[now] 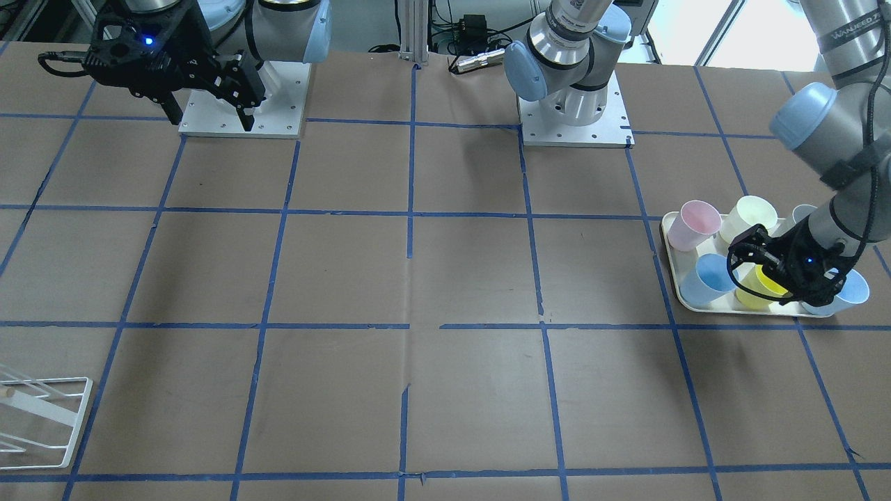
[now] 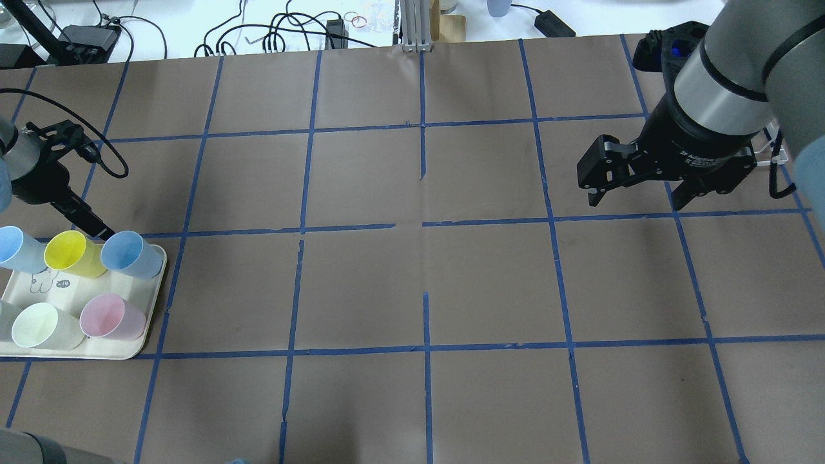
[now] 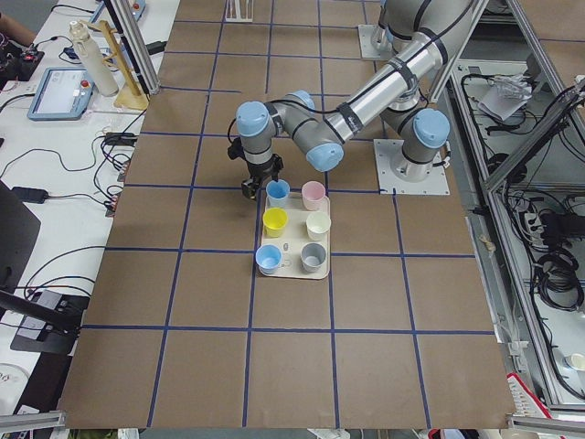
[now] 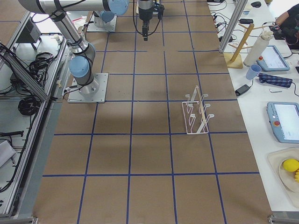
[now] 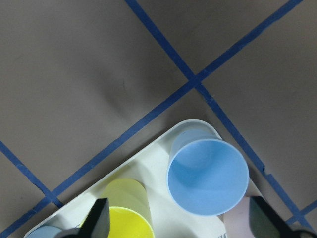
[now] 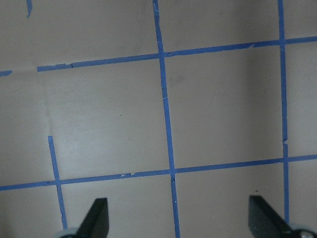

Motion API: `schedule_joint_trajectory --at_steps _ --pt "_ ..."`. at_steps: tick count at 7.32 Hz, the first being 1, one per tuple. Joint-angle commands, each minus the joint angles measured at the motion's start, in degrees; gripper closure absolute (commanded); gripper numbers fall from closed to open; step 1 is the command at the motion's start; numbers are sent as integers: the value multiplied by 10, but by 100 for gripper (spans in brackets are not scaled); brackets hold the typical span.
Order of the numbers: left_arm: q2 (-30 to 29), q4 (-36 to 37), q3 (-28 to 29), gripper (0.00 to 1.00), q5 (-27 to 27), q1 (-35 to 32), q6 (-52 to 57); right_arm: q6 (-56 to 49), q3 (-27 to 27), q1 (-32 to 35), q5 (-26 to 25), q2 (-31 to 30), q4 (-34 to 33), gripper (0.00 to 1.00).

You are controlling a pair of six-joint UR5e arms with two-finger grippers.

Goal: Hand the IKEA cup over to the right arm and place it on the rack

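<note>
Two pale blue cups stand on the cream tray point(image 2: 149, 316). One blue cup point(image 2: 132, 254) point(image 5: 208, 177) point(image 1: 711, 278) is at the tray's corner, the other point(image 2: 16, 248) at the far end. My left gripper point(image 2: 102, 232) point(image 5: 178, 225) point(image 1: 755, 268) is open and empty, hovering by the corner cup and the yellow cup point(image 2: 69, 252). My right gripper point(image 2: 637, 195) point(image 1: 210, 120) point(image 6: 181, 223) is open and empty above bare table. The white wire rack point(image 4: 196, 114) point(image 1: 35, 417) stands on the robot's right side, far from the cups.
The tray also holds a pink cup point(image 2: 109, 317), a pale cream cup point(image 2: 40, 325) and a grey cup point(image 3: 313, 257). Blue tape lines grid the brown table point(image 2: 419, 283). The arm bases point(image 1: 574, 111) stand at the robot-side edge.
</note>
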Motion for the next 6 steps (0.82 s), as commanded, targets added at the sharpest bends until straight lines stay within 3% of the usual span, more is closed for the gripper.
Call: schedule_joint_trajectory --at_steps 1,3,6 --pt "-25 13 -2 0 -19 2 -1 2 0 0 0 0 0 0" --pt "-28 8 -2 4 -12 3 -5 7 1 0 0 -1 1 0" --pt "-28 9 -20 32 -12 5 -6 7 -2 -1 6 1 5 0"
